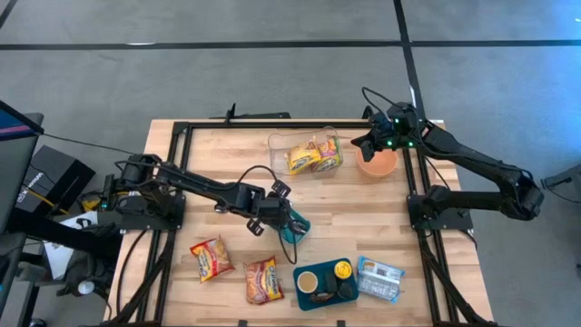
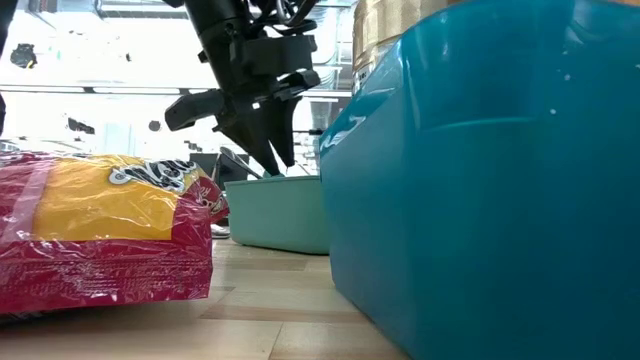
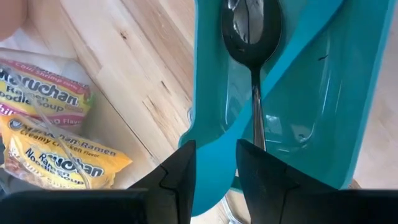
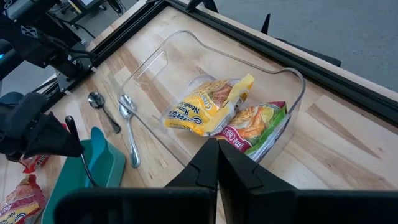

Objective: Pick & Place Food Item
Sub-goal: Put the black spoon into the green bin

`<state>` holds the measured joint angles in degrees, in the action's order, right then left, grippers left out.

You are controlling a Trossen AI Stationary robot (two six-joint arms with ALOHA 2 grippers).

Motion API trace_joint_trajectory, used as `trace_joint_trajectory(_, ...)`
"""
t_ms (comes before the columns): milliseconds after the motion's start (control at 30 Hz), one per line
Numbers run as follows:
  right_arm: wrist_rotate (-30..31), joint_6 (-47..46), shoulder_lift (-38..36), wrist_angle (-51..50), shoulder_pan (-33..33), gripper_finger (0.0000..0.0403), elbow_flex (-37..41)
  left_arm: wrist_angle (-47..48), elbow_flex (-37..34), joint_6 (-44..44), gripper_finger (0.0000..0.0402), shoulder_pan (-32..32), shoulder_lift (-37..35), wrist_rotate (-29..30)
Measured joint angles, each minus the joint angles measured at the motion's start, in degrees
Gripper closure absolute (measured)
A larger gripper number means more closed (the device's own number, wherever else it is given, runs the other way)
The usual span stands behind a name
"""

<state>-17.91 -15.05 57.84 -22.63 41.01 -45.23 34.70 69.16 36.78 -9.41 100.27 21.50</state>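
Left pincer [image 3: 214,165] astride teal tray [image 3: 323,93] rim

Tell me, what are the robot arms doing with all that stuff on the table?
The left end effector is over a small teal tray, its fingers partly open around the handle of a dark spoon whose bowl lies in the tray. The right end effector is shut and empty, waiting by the orange bowl next to a clear bin holding noodle packets. More packets lie on the wood.
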Motion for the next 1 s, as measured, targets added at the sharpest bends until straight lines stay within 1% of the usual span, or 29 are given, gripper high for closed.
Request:
trace_joint_trajectory(133, 0.0, 0.0, 0.0, 0.0, 0.0, 0.0403, 0.0, 0.2, 0.0, -3.4, 0.0294, 0.2, -1.1, 0.4)
trace_joint_trajectory(300, 0.0, 0.0, 0.0, 0.0, 0.0, 0.0403, 0.0, 0.1, 0.0, -9.7, 0.0294, 0.8, -5.1, 1.6)
trace_joint_trajectory(433, 0.0, 0.0, 0.0, 0.0, 0.0, 0.0403, 0.0, -0.2, 0.0, -20.2, 0.0294, 2.3, -9.5, 1.6)
trace_joint_trajectory(600, 0.0, 0.0, 0.0, 0.0, 0.0, 0.0403, 0.0, 0.4, 0.0, -37.1, 0.0294, 5.0, -15.6, 1.6)
trace_joint_trajectory(700, 0.0, 0.0, 0.0, 0.0, 0.0, 0.0403, 0.0, 0.4, 0.0, -44.2, 0.0294, 6.6, -19.6, 1.6)
trace_joint_trajectory(833, 0.0, 0.0, 0.0, 0.0, 0.0, 0.0403, 0.0, 1.1, 0.0, -48.6, 0.0294, 8.3, -24.7, 1.6)
trace_joint_trajectory(1000, 0.0, 0.0, 0.0, 0.0, 0.0, 0.0403, 0.0, 1.8, 0.0, -49.3, 0.0294, 9.5, -30.6, 1.6)
